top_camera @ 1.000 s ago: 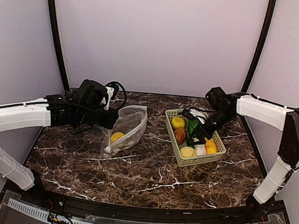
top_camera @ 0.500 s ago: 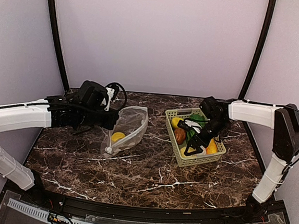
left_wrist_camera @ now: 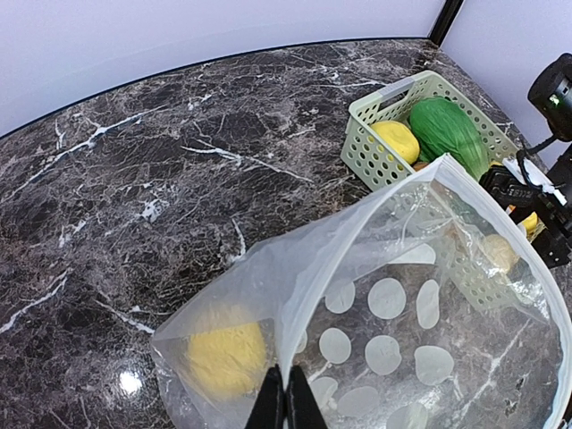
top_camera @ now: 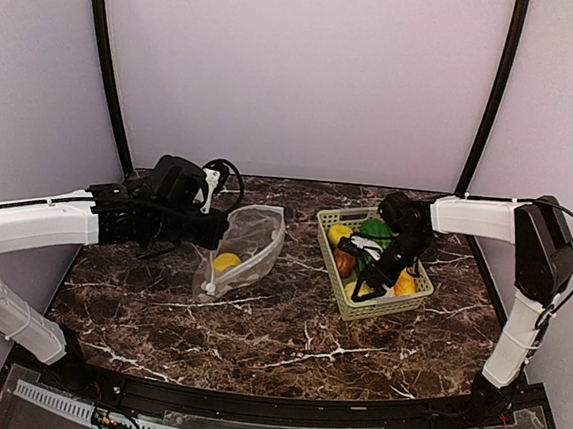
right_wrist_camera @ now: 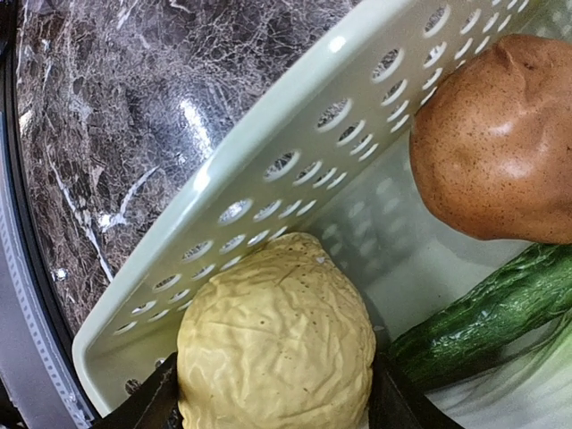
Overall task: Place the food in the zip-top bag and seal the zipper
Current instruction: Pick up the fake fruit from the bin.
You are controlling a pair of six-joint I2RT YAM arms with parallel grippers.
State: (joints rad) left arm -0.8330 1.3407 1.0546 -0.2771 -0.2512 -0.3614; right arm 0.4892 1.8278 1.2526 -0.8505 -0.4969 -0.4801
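The clear dotted zip-top bag (top_camera: 252, 244) lies on the marble table with a yellow piece (top_camera: 226, 261) inside it. My left gripper (top_camera: 221, 233) is shut on the bag's mouth edge and holds it open; the left wrist view shows the pinch (left_wrist_camera: 286, 404), the zipper rim (left_wrist_camera: 375, 210) and the yellow piece (left_wrist_camera: 223, 357). My right gripper (top_camera: 362, 287) reaches into the light green basket (top_camera: 378, 310). Its fingers (right_wrist_camera: 154, 404) press both sides of a pale yellow wrinkled piece (right_wrist_camera: 277, 340) resting on the basket floor. A brown piece (right_wrist_camera: 500, 152) and a dark green piece (right_wrist_camera: 483, 322) lie beside it.
The basket (left_wrist_camera: 375, 161) also holds a yellow piece (left_wrist_camera: 396, 140), a green cabbage (left_wrist_camera: 447, 130) and an orange piece (top_camera: 405, 282). The basket's slotted wall (right_wrist_camera: 268, 179) stands close against the right gripper. Black frame posts (top_camera: 108, 78) rise at the table's back corners.
My right gripper has moved down at the basket's near end and now flanks the pale yellow piece. The left arm and bag have not moved.
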